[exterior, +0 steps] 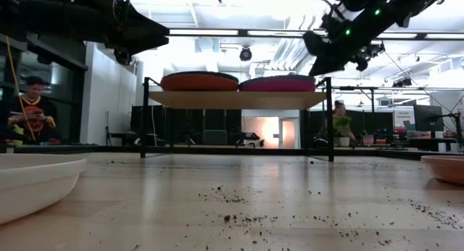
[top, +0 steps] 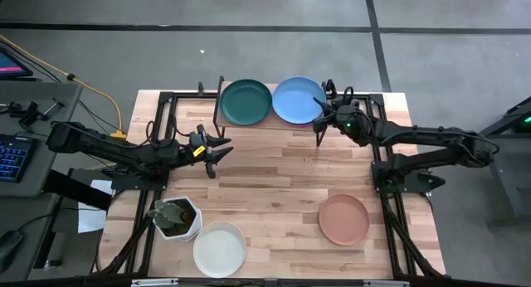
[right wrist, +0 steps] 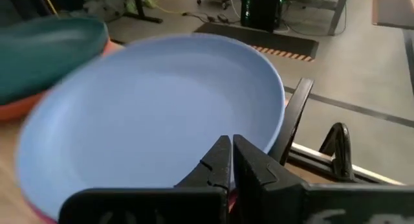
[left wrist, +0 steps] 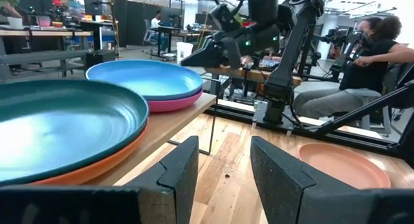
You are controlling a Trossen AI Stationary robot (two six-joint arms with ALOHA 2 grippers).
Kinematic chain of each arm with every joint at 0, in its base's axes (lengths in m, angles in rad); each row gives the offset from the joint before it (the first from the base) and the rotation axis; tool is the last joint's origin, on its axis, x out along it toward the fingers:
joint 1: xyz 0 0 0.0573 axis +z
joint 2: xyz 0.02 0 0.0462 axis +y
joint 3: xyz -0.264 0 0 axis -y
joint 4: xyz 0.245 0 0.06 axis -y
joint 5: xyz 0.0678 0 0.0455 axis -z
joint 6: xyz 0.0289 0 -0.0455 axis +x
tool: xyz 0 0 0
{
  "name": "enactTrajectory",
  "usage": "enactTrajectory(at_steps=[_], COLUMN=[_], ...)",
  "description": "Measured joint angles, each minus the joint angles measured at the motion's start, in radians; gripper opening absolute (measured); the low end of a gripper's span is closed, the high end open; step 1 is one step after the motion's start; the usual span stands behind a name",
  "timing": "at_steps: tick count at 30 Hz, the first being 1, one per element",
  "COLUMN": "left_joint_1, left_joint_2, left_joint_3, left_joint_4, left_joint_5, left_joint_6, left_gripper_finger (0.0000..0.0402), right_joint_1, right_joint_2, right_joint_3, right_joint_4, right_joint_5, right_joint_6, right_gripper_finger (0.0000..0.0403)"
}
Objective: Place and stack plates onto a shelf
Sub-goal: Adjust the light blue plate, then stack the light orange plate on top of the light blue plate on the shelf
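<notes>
On the shelf (top: pixel 270 124) at the table's far edge stand two stacks. The dark teal plate (top: pixel 245 101) lies on an orange plate (exterior: pixel 199 80). The light blue plate (top: pixel 297 99) lies on a magenta plate (exterior: pixel 278 83). My right gripper (right wrist: pixel 231 160) is shut and hovers just above the near right rim of the light blue plate, touching nothing. My left gripper (left wrist: pixel 223 169) stands open and level at the table's left, off the shelf's near left corner, with nothing between its fingers. A salmon plate (top: pixel 343 219) and a white plate (top: pixel 220 249) rest flat on the table.
A white hexagonal plant pot (top: pixel 176 217) stands at the near left, beside the white plate. Dirt crumbs are scattered over the middle of the tabletop (exterior: pixel 239 207). Black frame rails run along both table sides. People sit in the room beyond the table.
</notes>
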Motion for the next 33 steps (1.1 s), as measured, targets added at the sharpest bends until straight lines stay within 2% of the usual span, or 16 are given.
enactTrajectory(at_steps=[10, 14, 17, 21, 23, 28, 33], left_joint_1=[0.000, 0.000, 0.000, 0.000, 0.000, 0.000, 0.000], left_joint_2=[0.000, 0.000, 0.000, 0.000, 0.000, 0.000, 0.000], left_joint_3=[0.000, 0.000, 0.000, 0.000, 0.000, 0.000, 0.000], left_joint_4=[0.000, 0.000, 0.000, 0.000, 0.000, -0.001, 0.000], left_joint_5=[0.000, 0.000, 0.001, 0.001, 0.001, 0.001, 0.002], left_joint_6=[-0.002, -0.007, -0.008, -0.008, -0.016, -0.025, -0.025], left_gripper_finger=[0.0131, 0.0131, 0.0131, 0.0131, 0.0131, 0.0131, 0.0131], right_joint_1=[0.112, 0.189, 0.263, 0.392, 0.470, 0.639, 0.716], right_joint_2=[-0.170, -0.214, -0.221, -0.183, -0.151, -0.044, 0.068], right_joint_3=[0.001, 0.001, 0.001, 0.001, 0.001, 0.001, 0.001], right_joint_4=[-0.071, -0.205, -0.287, -0.341, -0.346, -0.348, -0.349], right_joint_5=[-0.015, -0.192, -0.357, -0.542, -0.591, -0.603, -0.603], right_joint_6=[-0.063, -0.072, -0.011, 0.133, 0.199, 0.295, 0.250], right_gripper_finger=[0.0000, 0.0000, 0.0000, 0.0000, 0.0000, 0.0000, 0.0000])
